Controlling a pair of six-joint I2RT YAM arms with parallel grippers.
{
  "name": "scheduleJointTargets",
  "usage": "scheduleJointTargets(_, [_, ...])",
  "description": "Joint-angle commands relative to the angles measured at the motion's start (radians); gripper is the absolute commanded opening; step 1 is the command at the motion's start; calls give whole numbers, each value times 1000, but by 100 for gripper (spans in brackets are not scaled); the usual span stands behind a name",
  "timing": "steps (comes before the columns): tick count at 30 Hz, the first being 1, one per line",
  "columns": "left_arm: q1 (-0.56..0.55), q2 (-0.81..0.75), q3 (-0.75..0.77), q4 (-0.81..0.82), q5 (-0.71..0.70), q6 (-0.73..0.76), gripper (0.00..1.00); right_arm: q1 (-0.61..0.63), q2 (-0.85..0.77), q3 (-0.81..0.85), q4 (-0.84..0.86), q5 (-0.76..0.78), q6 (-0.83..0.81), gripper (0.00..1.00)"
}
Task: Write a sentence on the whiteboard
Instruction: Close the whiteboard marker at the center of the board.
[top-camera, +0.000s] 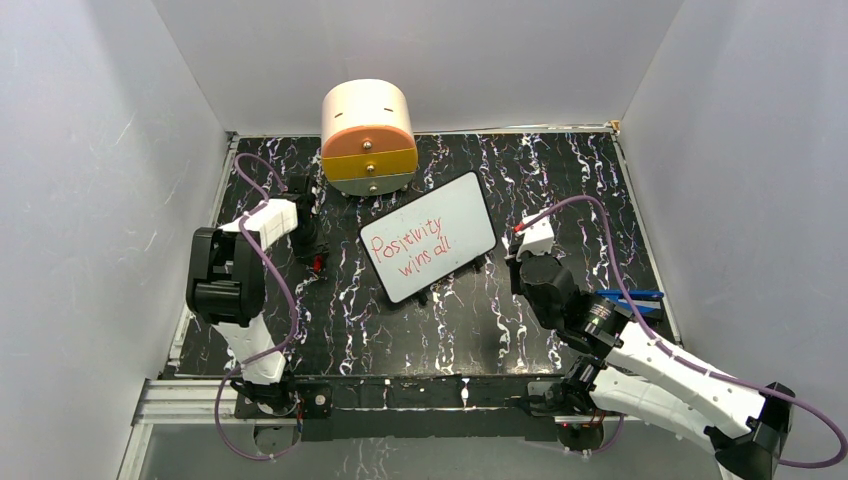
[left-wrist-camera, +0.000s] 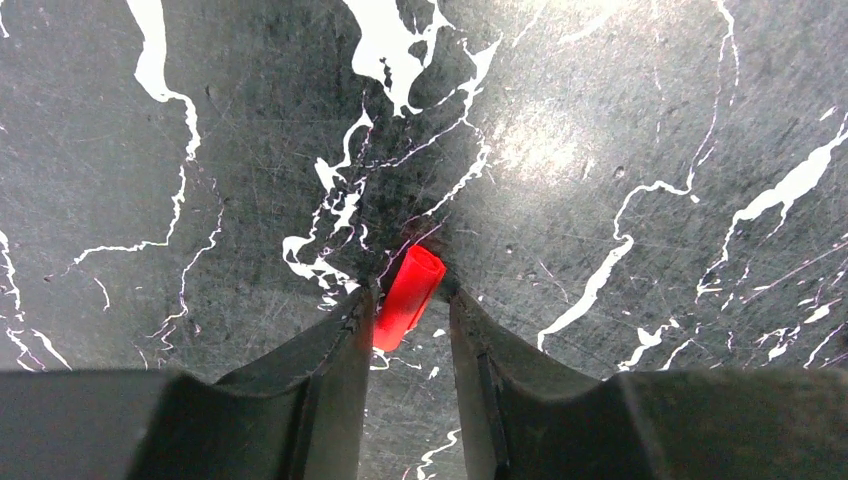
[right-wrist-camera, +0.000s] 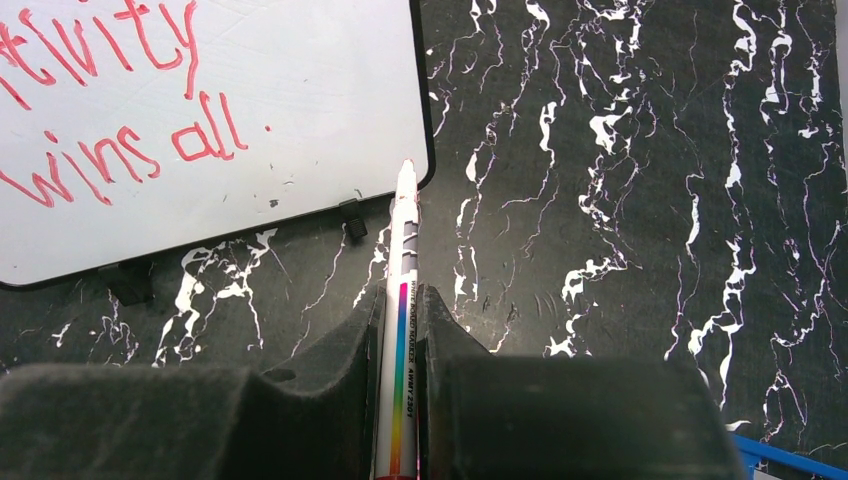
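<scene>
Whiteboard (top-camera: 462, 205) — white, black-rimmed — bears a red sentence (top-camera: 415, 250) in 2 slanted lines: "Positivity wins all". Right gripper (right-wrist-camera: 402, 298) clamps marker (right-wrist-camera: 405, 240); left gripper (left-wrist-camera: 410, 295) straddles red cap (left-wrist-camera: 412, 280), not yet closed on it.

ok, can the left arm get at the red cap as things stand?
Likely yes. The red cap sits right between the left fingers, with nothing in the way. They have not yet closed on it.
</scene>
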Motion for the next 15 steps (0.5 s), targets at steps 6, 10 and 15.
scheduleJointTargets(6, [0, 44, 4, -5, 9, 35, 21, -4, -10, 5, 40, 3, -8, 0])
scheduleJointTargets(10, [0, 10, -13, -17, 12, 23, 11, -3, -12, 8, 43, -9, -13, 0])
scheduleJointTargets(15, [0, -77, -36, -6, 39, -31, 1, -4, 11, 8, 59, -72, -43, 0])
